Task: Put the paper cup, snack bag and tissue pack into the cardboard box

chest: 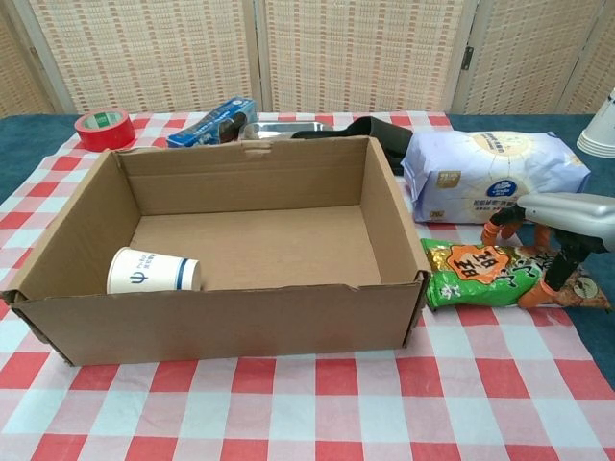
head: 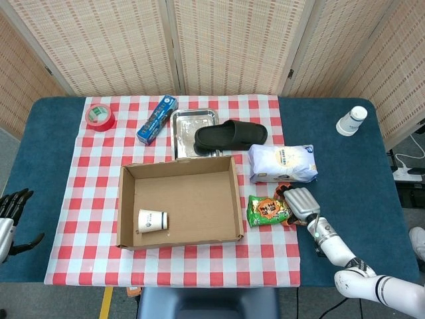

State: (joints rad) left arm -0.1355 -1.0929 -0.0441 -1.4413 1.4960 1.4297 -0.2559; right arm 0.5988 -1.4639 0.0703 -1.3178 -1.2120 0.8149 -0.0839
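The cardboard box point(head: 129, 178) point(chest: 221, 322) stands open in the middle of the checked cloth. A white paper cup point(head: 153, 220) point(chest: 152, 272) lies on its side in the box's front left corner. The green snack bag point(head: 265, 210) point(chest: 476, 277) lies just right of the box. My right hand point(head: 301, 202) point(chest: 557, 223) grips the bag's right end, with orange fingertips point(chest: 531, 296) on both sides of it. The white tissue pack point(head: 282, 163) point(chest: 490, 168) lies just behind the bag. My left hand point(head: 9, 211) hangs open over the table's left end.
Behind the box are a black slipper point(head: 230, 135) on a steel tray point(head: 186, 125), a blue packet point(head: 157, 119) and a red tape roll point(head: 100, 117). Stacked white cups point(head: 350, 121) stand on the blue table at the far right.
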